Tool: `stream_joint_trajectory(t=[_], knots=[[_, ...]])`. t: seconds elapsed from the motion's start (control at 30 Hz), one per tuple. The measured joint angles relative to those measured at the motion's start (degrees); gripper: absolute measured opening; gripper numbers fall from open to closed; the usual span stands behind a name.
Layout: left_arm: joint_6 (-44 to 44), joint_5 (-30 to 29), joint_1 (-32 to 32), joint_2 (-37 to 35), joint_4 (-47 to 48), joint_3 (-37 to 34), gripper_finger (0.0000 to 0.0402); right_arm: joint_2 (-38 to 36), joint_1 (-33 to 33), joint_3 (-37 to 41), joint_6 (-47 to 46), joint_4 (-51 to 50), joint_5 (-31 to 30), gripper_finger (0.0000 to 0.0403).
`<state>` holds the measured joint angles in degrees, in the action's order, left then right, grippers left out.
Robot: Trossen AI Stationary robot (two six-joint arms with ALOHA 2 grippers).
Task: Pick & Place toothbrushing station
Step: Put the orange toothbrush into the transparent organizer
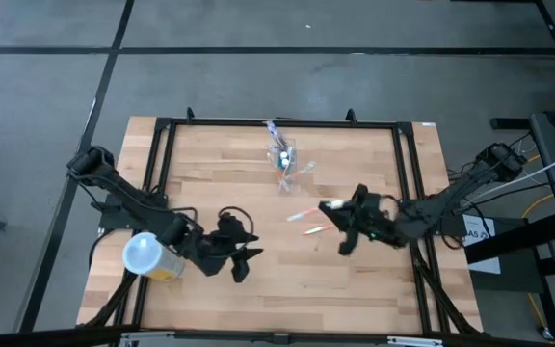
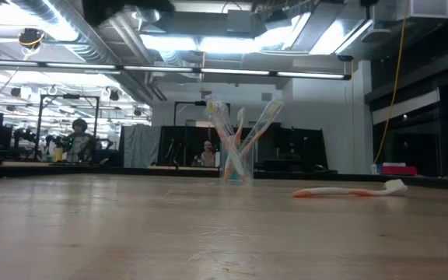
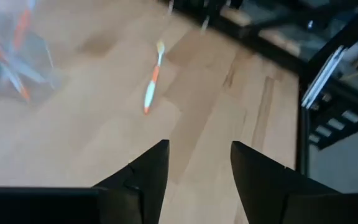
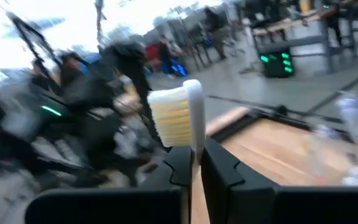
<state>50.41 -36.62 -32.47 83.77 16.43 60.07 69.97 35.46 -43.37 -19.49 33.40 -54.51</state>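
The clear holder (image 1: 283,159) stands on its base at the table's far middle, with several toothbrushes leaning in it; it also shows in the low view (image 2: 236,165). One loose toothbrush lies flat on the table between the holder and my right gripper; it shows in the low view (image 2: 348,190) and in the left wrist view (image 3: 153,78). My right gripper (image 1: 340,224) is right of it and shut on a white-headed toothbrush (image 4: 179,115). My left gripper (image 1: 244,255) is open and empty near the table's front left. My right gripper pinches the toothbrush between its two fingers at the neck just below the head (image 4: 195,149). The bristled head (image 4: 173,115) sticks out past the fingertips. The handle sticks out to the left of the fingers. The gripper comes from the table's right side.
A yellow tub with a pale bluish round lid (image 1: 147,255) stands at the front left beside my left arm. A black frame (image 1: 403,173) runs along the table's edges. Bare wood lies across the middle and front of the table. People show in the room beyond.
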Motion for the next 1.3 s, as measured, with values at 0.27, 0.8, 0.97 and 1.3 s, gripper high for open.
stream_joint_trajectory(t=[0.27,0.8,0.97,1.3], knots=[[-6.1,-5.3,-3.8,-6.6,4.5,0.1,0.0144,-1.3,-14.9,0.1,-8.0,-17.6,12.5,0.0015],[-6.1,-10.4,-6.5,-8.8,6.4,0.1,0.0112,4.5,-35.5,0.1,-1.3,-24.0,26.2,0.0015],[-6.2,-10.1,-6.5,-8.8,7.0,0.1,0.0112,11.2,-37.1,0.1,-1.1,-21.1,28.6,0.0015],[-5.2,-9.7,-6.5,-8.8,7.7,0.1,0.0112,23.0,-37.7,0.1,-5.7,-9.9,30.3,0.0023]])
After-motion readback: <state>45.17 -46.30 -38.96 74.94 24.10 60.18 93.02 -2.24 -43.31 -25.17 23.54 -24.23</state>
